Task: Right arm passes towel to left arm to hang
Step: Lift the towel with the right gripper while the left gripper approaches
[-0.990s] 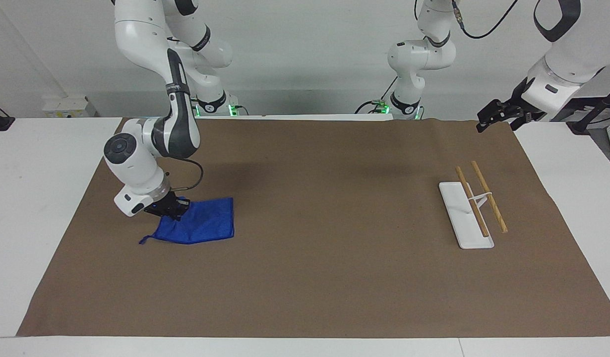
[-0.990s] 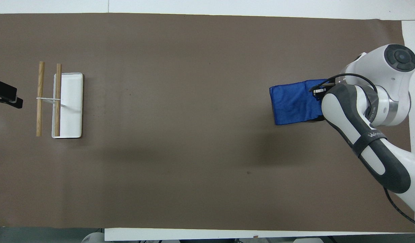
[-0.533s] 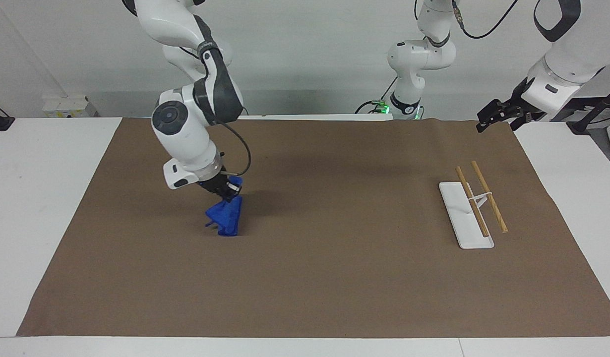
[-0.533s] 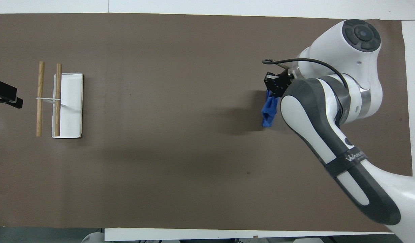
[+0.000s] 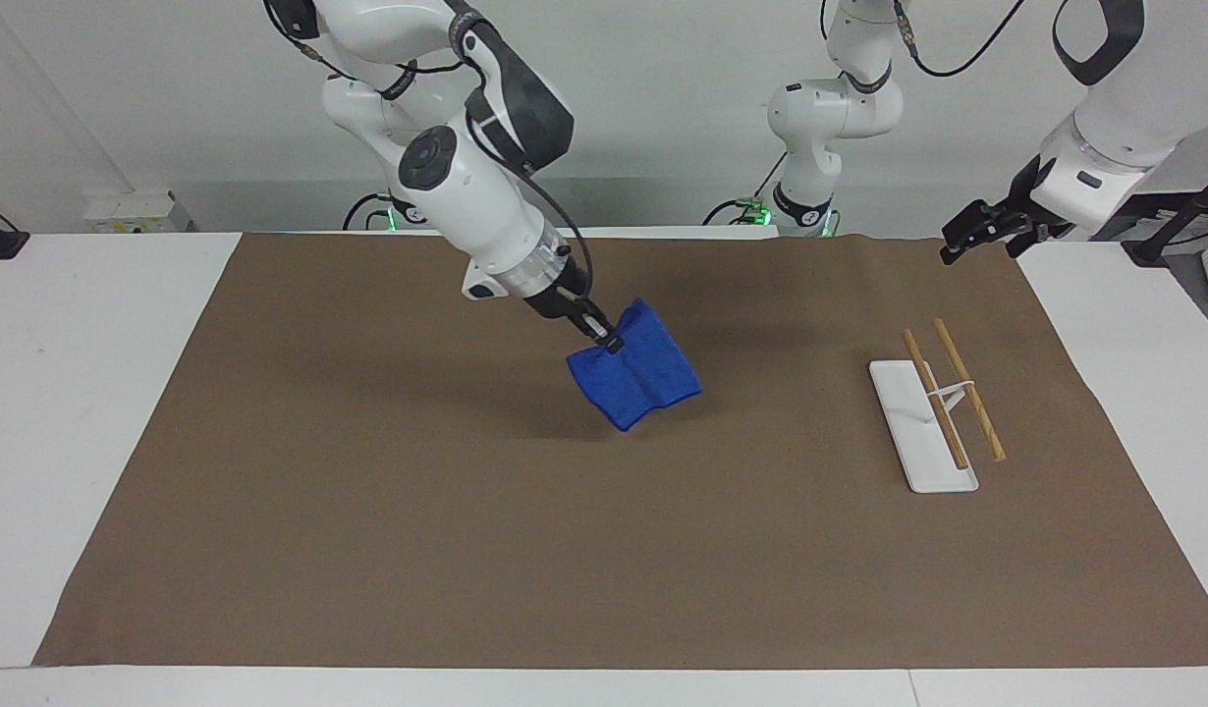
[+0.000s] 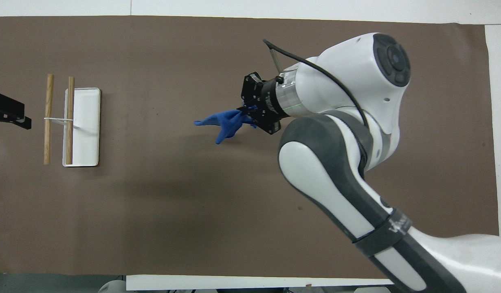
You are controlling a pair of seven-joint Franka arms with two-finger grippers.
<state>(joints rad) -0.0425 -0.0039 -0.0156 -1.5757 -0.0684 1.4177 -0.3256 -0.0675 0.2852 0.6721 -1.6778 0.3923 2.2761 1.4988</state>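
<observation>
A blue towel [image 5: 635, 367] hangs in the air over the middle of the brown mat, pinched at one edge by my right gripper [image 5: 604, 339], which is shut on it. From overhead the towel [image 6: 224, 122] shows edge-on beside the right gripper [image 6: 245, 112]. My left gripper [image 5: 960, 238] waits raised over the mat's corner at the left arm's end, open, with nothing between its fingers; its tip [image 6: 8, 113] shows at the overhead view's edge.
A white rack base [image 5: 916, 417] with two wooden rails [image 5: 967, 388] stands toward the left arm's end of the mat. The rack [image 6: 81, 126] lies between the left gripper and the towel. The brown mat [image 5: 466, 550] covers most of the white table.
The right arm lifted the towel off the mat at its own end and swung it toward the middle of the table. The left arm has barely moved.
</observation>
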